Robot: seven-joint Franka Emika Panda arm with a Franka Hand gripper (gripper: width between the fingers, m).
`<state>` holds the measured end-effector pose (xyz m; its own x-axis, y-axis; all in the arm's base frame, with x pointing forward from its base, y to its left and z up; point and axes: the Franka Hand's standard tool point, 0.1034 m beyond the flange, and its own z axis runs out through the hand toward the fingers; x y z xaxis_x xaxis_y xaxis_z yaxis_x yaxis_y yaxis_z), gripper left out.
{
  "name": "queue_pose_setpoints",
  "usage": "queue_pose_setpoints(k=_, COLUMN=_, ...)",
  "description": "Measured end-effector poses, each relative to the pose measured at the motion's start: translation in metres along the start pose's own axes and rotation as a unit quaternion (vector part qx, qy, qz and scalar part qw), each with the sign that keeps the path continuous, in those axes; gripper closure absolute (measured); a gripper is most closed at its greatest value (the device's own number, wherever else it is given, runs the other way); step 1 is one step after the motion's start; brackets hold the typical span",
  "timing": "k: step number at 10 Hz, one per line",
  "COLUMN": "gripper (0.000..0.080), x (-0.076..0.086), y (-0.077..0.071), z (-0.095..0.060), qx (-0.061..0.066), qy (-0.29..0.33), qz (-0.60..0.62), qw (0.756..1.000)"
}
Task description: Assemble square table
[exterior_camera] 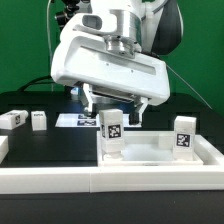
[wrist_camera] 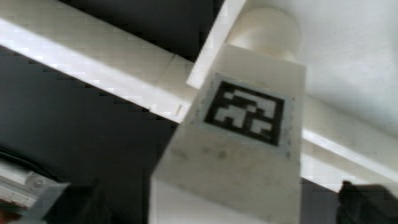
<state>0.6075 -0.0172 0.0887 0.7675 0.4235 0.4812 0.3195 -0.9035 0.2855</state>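
Note:
My gripper [exterior_camera: 112, 112] is open over a white table leg [exterior_camera: 111, 135], standing upright at the near corner of the white tray-like tabletop [exterior_camera: 150, 142] on the exterior view's left. In the wrist view the leg [wrist_camera: 240, 150] fills the middle, its black-and-white tag [wrist_camera: 246, 108] faces the camera, and the dark fingers [wrist_camera: 365, 200] flank it. Whether the leg's end sits in the tabletop is hidden. A second tagged leg [exterior_camera: 184, 135] stands at the tabletop's corner on the exterior view's right. Two more legs [exterior_camera: 12, 118] [exterior_camera: 38, 119] lie at the exterior view's left.
The marker board [exterior_camera: 72, 120] lies flat behind the gripper. A long white rail [exterior_camera: 110, 182] borders the front of the black work surface. A white bar [wrist_camera: 89, 55] crosses behind the leg in the wrist view.

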Motion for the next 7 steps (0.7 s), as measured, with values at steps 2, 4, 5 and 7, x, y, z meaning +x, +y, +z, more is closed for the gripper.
queue_pose_setpoints(k=2, gripper=0.0150, x=-0.001, y=0.001, z=-0.002, qx=0.005, qy=-0.008, qz=0.001, qw=1.000)
queue_pose_setpoints(k=4, gripper=0.0150, x=0.008, y=0.003, z=-0.013, qx=0.011, qy=-0.009, qz=0.003, qw=1.000)
queue_pose_setpoints(k=5, gripper=0.0150, x=0.011, y=0.004, z=-0.017, qx=0.015, qy=-0.013, qz=0.004, qw=1.000)
queue_pose_setpoints(k=7, gripper=0.0150, x=0.010, y=-0.002, z=-0.014, qx=0.023, qy=-0.022, qz=0.002, qw=1.000)
